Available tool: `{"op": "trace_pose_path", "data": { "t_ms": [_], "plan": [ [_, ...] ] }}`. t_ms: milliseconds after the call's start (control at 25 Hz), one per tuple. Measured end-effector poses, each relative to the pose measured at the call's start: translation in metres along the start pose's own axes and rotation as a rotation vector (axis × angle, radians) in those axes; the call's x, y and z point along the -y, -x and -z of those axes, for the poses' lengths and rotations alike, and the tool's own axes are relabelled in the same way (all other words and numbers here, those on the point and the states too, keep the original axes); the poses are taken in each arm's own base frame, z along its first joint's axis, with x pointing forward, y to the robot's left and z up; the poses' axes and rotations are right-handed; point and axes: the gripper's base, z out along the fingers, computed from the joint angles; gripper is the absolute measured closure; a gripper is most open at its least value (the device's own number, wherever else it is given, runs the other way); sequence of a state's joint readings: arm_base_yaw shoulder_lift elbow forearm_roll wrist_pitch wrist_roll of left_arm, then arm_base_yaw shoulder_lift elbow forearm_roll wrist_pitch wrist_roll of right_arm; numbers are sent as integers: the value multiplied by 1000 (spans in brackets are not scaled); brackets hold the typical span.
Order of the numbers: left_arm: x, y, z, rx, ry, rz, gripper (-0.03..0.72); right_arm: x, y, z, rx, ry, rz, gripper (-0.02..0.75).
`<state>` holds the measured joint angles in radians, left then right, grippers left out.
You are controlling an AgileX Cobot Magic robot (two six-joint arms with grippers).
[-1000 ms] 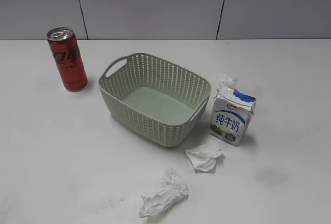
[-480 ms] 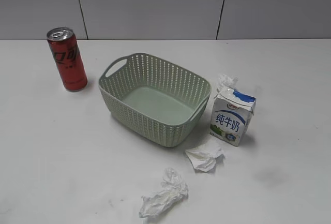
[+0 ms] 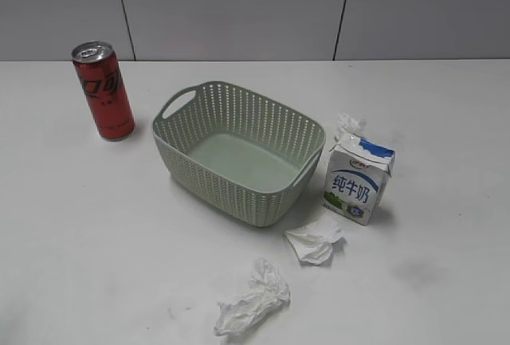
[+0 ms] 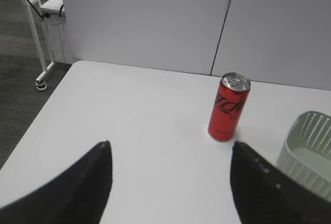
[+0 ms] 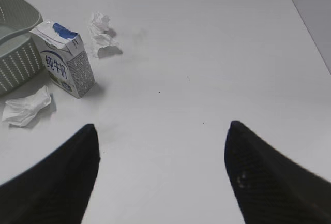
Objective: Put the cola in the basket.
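The cola (image 3: 104,91) stood upright on the white table (image 3: 80,233), off at the far left near the wall, well apart from any gripper. Just beside it to the right sat the basket (image 3: 239,150), pale green, perforated walls, nothing inside it, turned at a slant to the table edge. The can and the basket were close but not touching.

On the basket's right, a blue-and-white milk carton (image 3: 358,179) stood upright, just beside the basket's near right corner. A crumpled tissue (image 3: 347,126) lay behind the carton, a second tissue (image 3: 315,242) sat in front of it near the basket's lower corner, and a third wad of tissue (image 3: 252,300) lay nearer the front edge of the table.

No arm showed in the exterior view. From the left wrist view, the left gripper (image 4: 170,182) hung above the table with its two dark fingers (image 4: 83,188) spread wide apart, holding nothing; the cola showed ahead between them, a little to the right, with the basket's corner at the right edge. From the right wrist view, the right gripper (image 5: 161,175) likewise had its fingers (image 5: 269,182) wide apart over bare table, holding nothing, with the milk carton and basket off to its upper left.
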<state>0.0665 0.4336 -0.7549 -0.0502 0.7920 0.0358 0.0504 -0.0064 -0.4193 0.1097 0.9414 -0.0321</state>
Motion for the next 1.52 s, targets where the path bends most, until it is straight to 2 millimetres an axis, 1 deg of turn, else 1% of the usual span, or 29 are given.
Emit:
{"op": "trace_pose_path", "data": {
  "t_ms": [120, 240, 440, 520, 600, 680, 720, 800, 840, 960, 1000, 1120, 1200, 1280, 1400, 1520],
  "plan": [
    [-1, 29, -24, -52, 0, -17, 94, 0, 0, 0, 0, 0, 0, 166],
    [-2, 55, -56, -122, -6, -16, 60, 0, 0, 0, 0, 0, 0, 166],
    [-2, 89, -114, -270, -33, -25, 53, 0, 0, 0, 0, 0, 0, 166],
    [-2, 98, -142, -362, -43, -31, 53, 0, 0, 0, 0, 0, 0, 166],
    [0, 111, -163, -422, -56, -42, 55, 0, 0, 0, 0, 0, 0, 166],
    [5, 119, -187, -475, -83, -80, 55, 0, 0, 0, 0, 0, 0, 166],
    [8, 125, -195, -482, -96, -100, 56, 0, 0, 0, 0, 0, 0, 166],
    [19, 130, -218, -512, -131, -136, 56, 0, 0, 0, 0, 0, 0, 166],
    [26, 133, -225, -515, -148, -151, 56, 0, 0, 0, 0, 0, 0, 166],
    [48, 131, -255, -563, -194, -193, 57, 0, 0, 0, 0, 0, 0, 166],
    [55, 131, -262, -572, -207, -208, 57, 0, 0, 0, 0, 0, 0, 166],
    [73, 121, -287, -621, -234, -246, 61, 0, 0, 0, 0, 0, 0, 166],
    [83, 108, -306, -665, -246, -262, 63, 0, 0, 0, 0, 0, 0, 166],
    [90, 97, -321, -700, -257, -273, 64, 0, 0, 0, 0, 0, 0, 166],
    [98, 73, -347, -774, -270, -298, 64, 0, 0, 0, 0, 0, 0, 166],
    [103, 53, -364, -831, -292, -287, 60, 0, 0, 0, 0, 0, 0, 166]
  ]
}}
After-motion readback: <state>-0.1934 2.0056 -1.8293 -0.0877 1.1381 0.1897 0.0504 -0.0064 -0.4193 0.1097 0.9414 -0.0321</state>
